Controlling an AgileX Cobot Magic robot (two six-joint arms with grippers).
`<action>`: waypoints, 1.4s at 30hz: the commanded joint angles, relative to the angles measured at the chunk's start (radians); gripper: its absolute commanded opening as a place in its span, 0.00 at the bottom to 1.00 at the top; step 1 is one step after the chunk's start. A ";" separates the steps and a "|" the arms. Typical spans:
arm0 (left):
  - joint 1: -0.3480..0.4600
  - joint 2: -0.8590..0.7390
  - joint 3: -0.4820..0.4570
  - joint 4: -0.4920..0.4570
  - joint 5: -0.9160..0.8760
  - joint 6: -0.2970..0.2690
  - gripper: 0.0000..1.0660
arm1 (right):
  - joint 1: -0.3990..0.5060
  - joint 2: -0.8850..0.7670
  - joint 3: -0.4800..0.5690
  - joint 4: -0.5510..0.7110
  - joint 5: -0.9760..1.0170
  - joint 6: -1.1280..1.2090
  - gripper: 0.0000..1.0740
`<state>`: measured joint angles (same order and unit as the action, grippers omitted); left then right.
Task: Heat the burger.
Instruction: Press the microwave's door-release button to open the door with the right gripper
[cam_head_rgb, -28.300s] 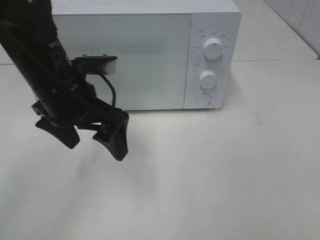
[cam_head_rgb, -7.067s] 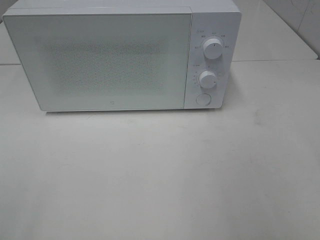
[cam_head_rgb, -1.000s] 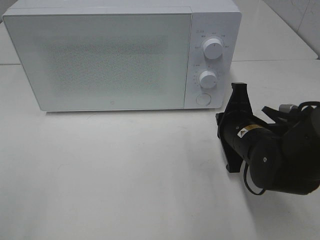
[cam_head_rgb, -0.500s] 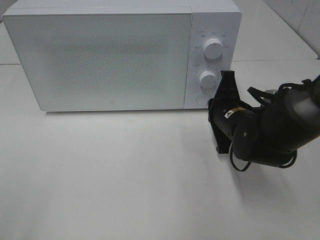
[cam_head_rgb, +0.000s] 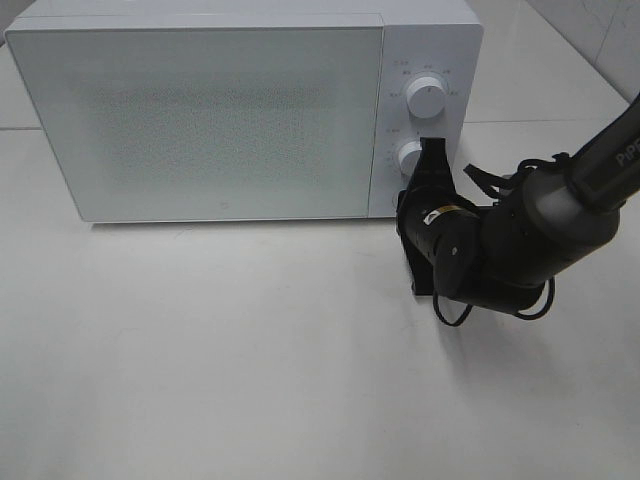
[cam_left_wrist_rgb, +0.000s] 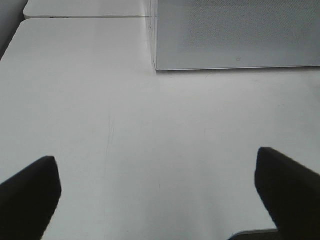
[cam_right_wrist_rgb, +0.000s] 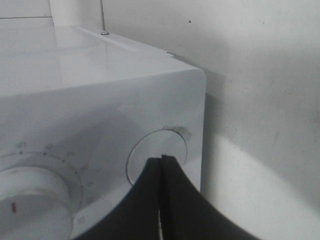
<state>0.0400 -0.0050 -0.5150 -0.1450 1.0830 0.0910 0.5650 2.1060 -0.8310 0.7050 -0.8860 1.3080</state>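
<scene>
Right end effector (cam_right_wrist_rgb: 162, 162): black, fingers pressed together, tips at the round white push-button (cam_right_wrist_rgb: 150, 150) of the white box-shaped microwave oven (cam_head_rgb: 220, 110); contact uncertain. Left end effector (cam_left_wrist_rgb: 157, 200): spread wide, empty, above the white worktop (cam_head_rgb: 250, 350). Burger: not in view; oven door shut. Judged: button press pending. A second before, the right end effector stood farther from the panel.

We are seeing a white microwave (cam_head_rgb: 220, 120) sitting with its door closed on a white table (cam_head_rgb: 250, 380). An upper dial (cam_head_rgb: 430, 97) and a lower dial (cam_head_rgb: 406, 153) are showing on its panel, a round button (cam_right_wrist_rgb: 150, 147) sitting beneath them.
</scene>
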 joint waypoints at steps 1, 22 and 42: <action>0.003 -0.006 0.000 -0.001 -0.013 -0.007 0.92 | -0.003 0.014 -0.020 0.045 -0.006 -0.016 0.00; 0.003 -0.006 0.000 0.000 -0.013 -0.007 0.92 | -0.003 0.046 -0.121 0.083 -0.082 -0.059 0.00; 0.003 -0.006 0.000 -0.001 -0.013 -0.007 0.92 | -0.014 0.082 -0.260 0.071 -0.248 -0.110 0.00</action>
<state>0.0400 -0.0050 -0.5150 -0.1450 1.0830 0.0910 0.5900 2.2000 -0.9940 0.9250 -0.9060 1.2130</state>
